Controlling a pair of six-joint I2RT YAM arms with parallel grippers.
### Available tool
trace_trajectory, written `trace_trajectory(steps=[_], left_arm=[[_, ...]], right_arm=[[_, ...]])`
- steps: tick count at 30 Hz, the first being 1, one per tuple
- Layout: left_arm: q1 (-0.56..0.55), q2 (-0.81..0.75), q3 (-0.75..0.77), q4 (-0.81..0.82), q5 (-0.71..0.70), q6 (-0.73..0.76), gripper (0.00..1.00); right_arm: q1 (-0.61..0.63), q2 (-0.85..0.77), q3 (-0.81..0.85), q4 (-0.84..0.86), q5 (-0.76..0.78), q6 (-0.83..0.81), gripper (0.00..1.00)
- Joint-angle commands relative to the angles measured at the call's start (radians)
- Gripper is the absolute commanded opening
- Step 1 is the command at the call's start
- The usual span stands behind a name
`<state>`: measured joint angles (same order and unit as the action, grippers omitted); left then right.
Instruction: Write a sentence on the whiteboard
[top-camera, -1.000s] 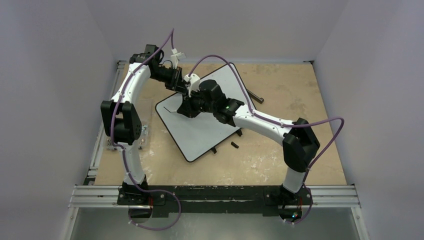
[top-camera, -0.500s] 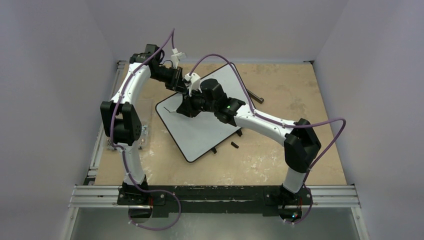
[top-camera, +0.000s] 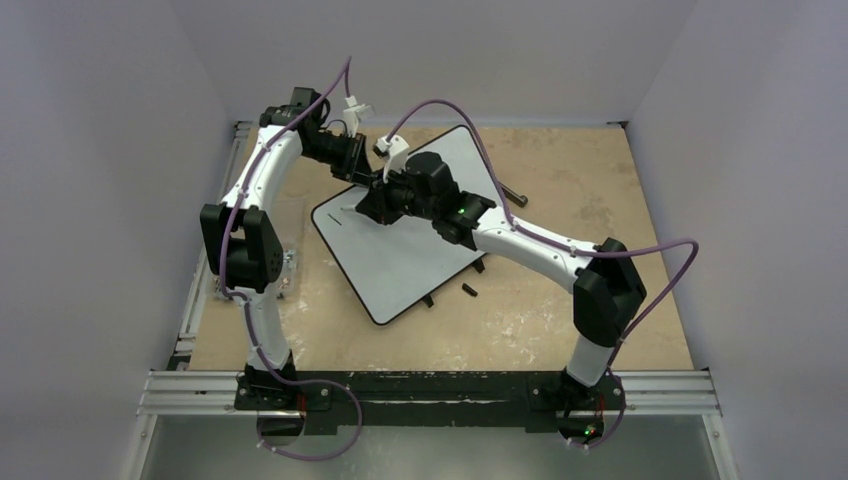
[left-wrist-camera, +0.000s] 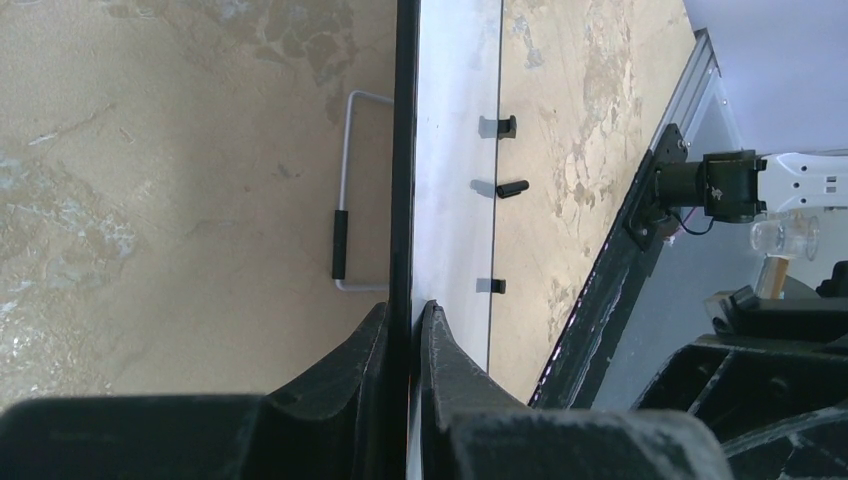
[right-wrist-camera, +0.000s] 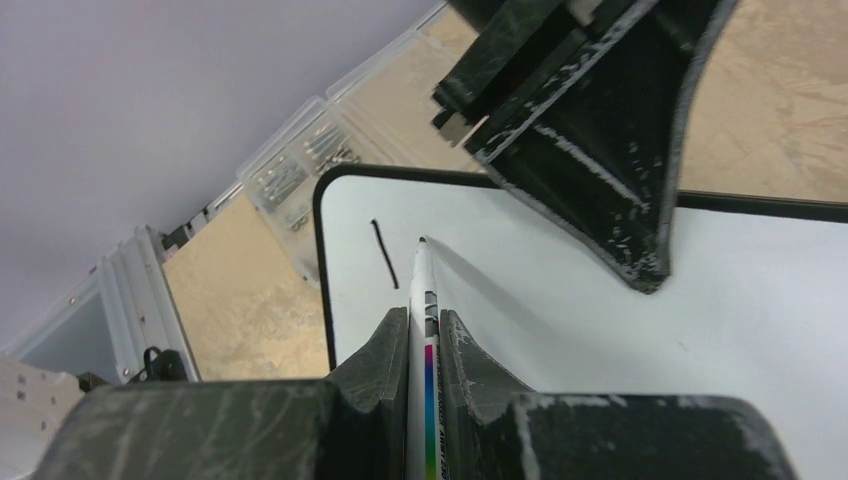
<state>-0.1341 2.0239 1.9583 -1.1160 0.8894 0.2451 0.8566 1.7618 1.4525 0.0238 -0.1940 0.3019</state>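
Note:
The whiteboard (top-camera: 400, 265) lies slanted on the table, white with a thin black frame. My left gripper (top-camera: 366, 174) is shut on its far left edge; in the left wrist view the jaws (left-wrist-camera: 405, 308) pinch the black frame (left-wrist-camera: 405, 150). My right gripper (top-camera: 373, 208) is shut on a white marker (right-wrist-camera: 421, 285) with a rainbow stripe, its tip over the board's left corner. Of the sentence, only one short black stroke (right-wrist-camera: 383, 252) shows, left of the tip; it also shows in the top view (top-camera: 340, 212). I cannot tell whether the tip touches the board (right-wrist-camera: 750, 300).
A grey wire bracket with a black grip (left-wrist-camera: 342, 240) lies beside the board. Small black pieces (top-camera: 468, 291) lie near its front edge, and a black tool (top-camera: 510, 192) at its right. A clear box of screws (right-wrist-camera: 300, 165) stands at the table's left edge.
My right gripper has moved with the marker toward the far side, uncovering the short black stroke. The left gripper and the board have stayed put.

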Motion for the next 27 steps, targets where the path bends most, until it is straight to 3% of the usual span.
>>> trace_trajectory(steps=[1,27], left_arm=[[-0.010,-0.044,0.012,0.003,-0.157,0.060,0.00],[-0.013,-0.050,0.010,0.002,-0.171,0.061,0.00]], right_arm=[[-0.014,-0.057,0.056,0.044,0.072,0.013,0.00],[-0.012,-0.046,-0.085,0.037,-0.008,0.056,0.00]])
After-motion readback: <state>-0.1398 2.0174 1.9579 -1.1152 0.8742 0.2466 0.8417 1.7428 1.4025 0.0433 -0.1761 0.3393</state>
